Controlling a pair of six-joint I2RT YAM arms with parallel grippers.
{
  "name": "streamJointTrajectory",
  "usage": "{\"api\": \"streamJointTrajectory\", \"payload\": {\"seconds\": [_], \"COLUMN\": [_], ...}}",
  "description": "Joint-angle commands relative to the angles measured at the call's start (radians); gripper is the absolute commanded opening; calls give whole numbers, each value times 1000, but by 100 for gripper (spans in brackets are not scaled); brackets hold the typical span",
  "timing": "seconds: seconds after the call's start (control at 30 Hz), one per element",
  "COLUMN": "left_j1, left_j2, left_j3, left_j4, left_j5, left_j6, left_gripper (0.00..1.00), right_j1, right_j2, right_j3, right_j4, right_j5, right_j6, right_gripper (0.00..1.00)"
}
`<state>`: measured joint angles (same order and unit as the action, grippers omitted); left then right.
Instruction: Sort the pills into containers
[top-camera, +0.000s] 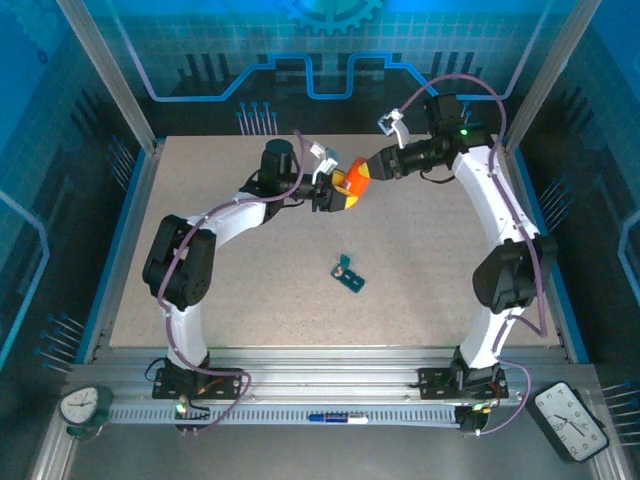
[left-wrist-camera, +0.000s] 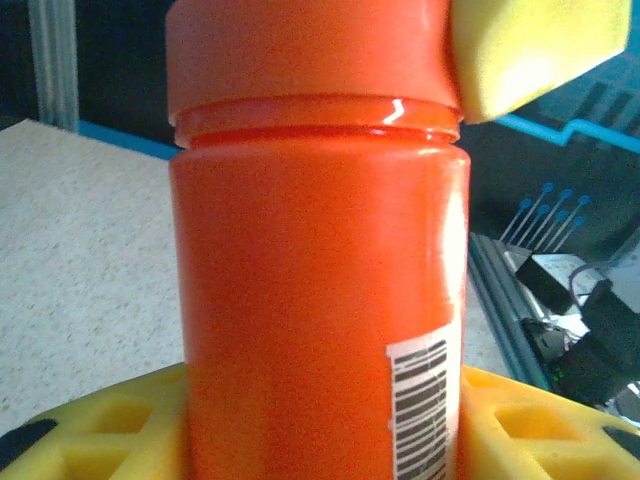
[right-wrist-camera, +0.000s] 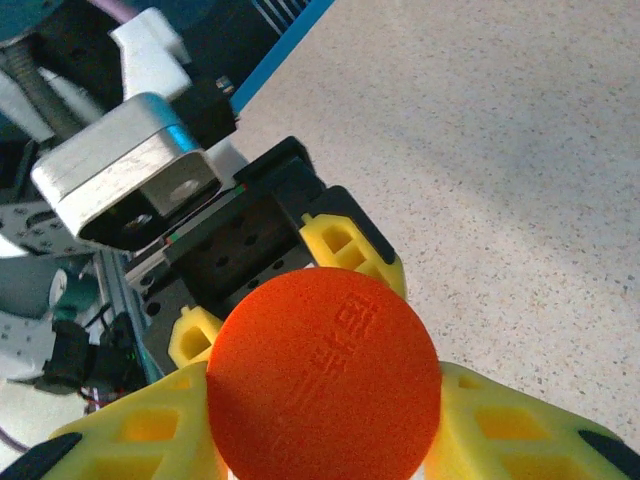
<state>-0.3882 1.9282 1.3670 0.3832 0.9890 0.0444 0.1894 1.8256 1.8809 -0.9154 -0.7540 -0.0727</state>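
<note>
Speckled beige table (top-camera: 250, 300), both arms reaching over its far middle. Left gripper (top-camera: 328, 193) was clamped on the body of one orange cylindrical plastic bottle (left-wrist-camera: 320, 250), with yellow fingers (left-wrist-camera: 90, 430) against both sides. Right gripper (top-camera: 374, 166) was closed around its round orange cap (right-wrist-camera: 322, 375). One small dark-teal rectangular plastic pill box (top-camera: 349, 273) lay on the table nearer the arm bases, well apart from both grippers.

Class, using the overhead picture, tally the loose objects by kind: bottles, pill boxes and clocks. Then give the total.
orange bottle: 1
teal pill box: 1
clocks: 2 (left clock, right clock)
Total: 4
</note>
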Motion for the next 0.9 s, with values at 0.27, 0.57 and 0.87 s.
{"api": "streamJointTrajectory", "payload": {"seconds": [0.27, 0.57, 0.87], "left_j1": [-136, -201, -203], "left_j2": [-133, -109, -83], "left_j3": [-115, -173, -176], "left_j4": [128, 264, 278], "left_j5": [-455, -598, -619], "left_j6": [334, 359, 336], "left_gripper": [0, 0, 0], "right_j1": [63, 98, 86], "right_j2": [-99, -112, -106], "right_j3": [-415, -557, -545], "right_j4": [464, 659, 724], "right_j5": [186, 254, 226], "right_j6": [489, 697, 801], "right_gripper": [18, 19, 31]}}
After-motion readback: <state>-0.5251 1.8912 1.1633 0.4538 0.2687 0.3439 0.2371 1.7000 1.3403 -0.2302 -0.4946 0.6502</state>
